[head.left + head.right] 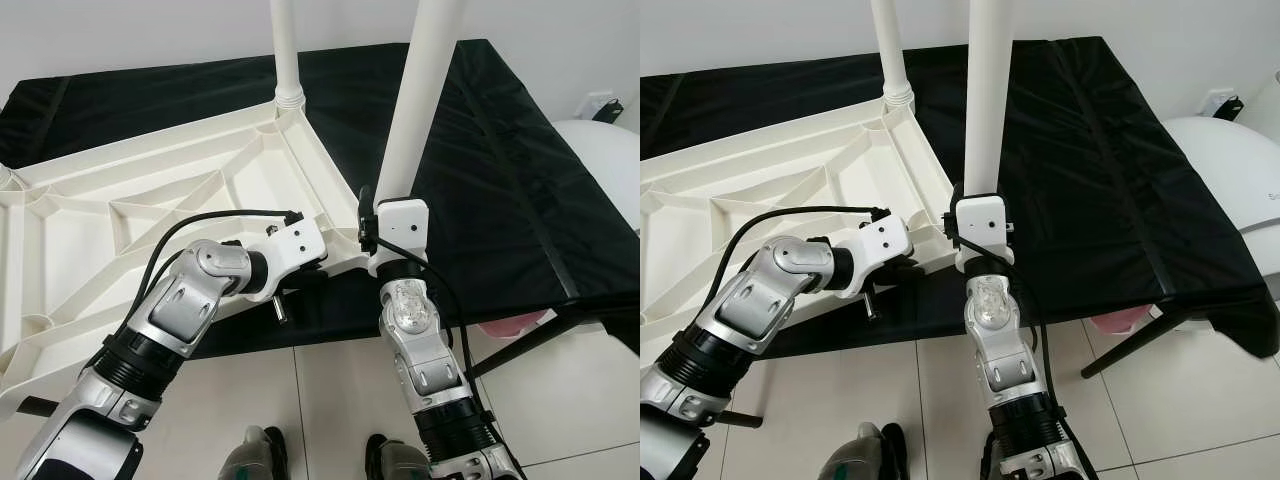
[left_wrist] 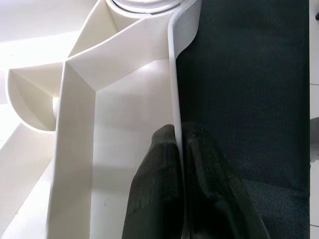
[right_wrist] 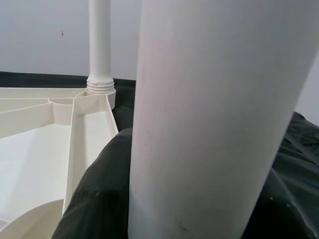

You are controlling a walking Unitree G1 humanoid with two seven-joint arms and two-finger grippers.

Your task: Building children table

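- Black fingers of the left gripper are pinched on the thin white side wall of the upturned tabletop, one finger inside the rim and the other outside it, over the dark cloth.
- Black fingers of the right gripper are pressed around a white leg, which stands upright in the socket at the tabletop's near right corner.
- In the head views the left gripper's white wrist block sits at the tabletop's near edge, close to that near corner, with the silver left arm bent up from the lower left.
- The silver right arm rises straight from below, its white wrist block directly under the held leg.
- The tabletop lies underside up, its ribs and triangular pockets showing, across the left half of the black-covered table; its near edge overhangs the table's front edge.
- A second white leg stands upright, seated in the threaded socket at the tabletop's far right corner.
- The two legs stand near each other, apart, along the tabletop's right edge.
- Pale tiled floor lies below the table's front edge, and the robot's feet show at the bottom.
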